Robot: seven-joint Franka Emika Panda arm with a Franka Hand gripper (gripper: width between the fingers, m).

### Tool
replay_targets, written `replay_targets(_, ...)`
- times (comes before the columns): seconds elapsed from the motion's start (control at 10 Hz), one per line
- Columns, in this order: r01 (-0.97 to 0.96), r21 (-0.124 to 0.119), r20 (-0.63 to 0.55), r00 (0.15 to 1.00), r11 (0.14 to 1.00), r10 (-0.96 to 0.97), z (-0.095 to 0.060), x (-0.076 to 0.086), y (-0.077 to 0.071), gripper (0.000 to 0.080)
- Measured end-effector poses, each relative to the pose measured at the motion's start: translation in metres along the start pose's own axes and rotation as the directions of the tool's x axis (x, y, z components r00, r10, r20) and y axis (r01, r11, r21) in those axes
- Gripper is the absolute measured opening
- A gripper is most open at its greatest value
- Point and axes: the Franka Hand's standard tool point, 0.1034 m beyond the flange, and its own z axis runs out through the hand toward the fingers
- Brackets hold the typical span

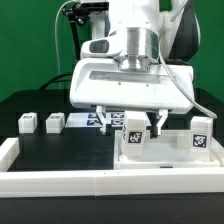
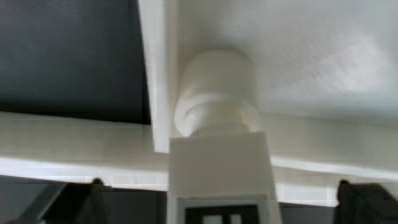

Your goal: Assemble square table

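The square table's white slab (image 1: 165, 152) lies at the exterior view's right, with a tag (image 1: 200, 141) on its raised edge. One white tagged leg (image 1: 133, 137) stands upright at the slab's near-left corner. My gripper (image 1: 130, 122) hangs over this leg, open, with a finger on each side and a gap to both. In the wrist view the leg (image 2: 217, 140) runs up the middle against the slab (image 2: 311, 60), and the dark fingers (image 2: 80, 203) sit far apart from it. Two more legs (image 1: 27, 123) (image 1: 54, 122) lie on the black table at the left.
The marker board (image 1: 92, 120) lies behind the gripper. Long white border bars run along the front (image 1: 90, 180) and the left side (image 1: 8, 150) of the black table. A green wall is at the back.
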Motion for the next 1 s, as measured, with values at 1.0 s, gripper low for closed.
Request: replay_targets(1.0,-0.041,0.045,0.154,0.988,0.998,0.033,-0.022,0.020,0.008,0.0649)
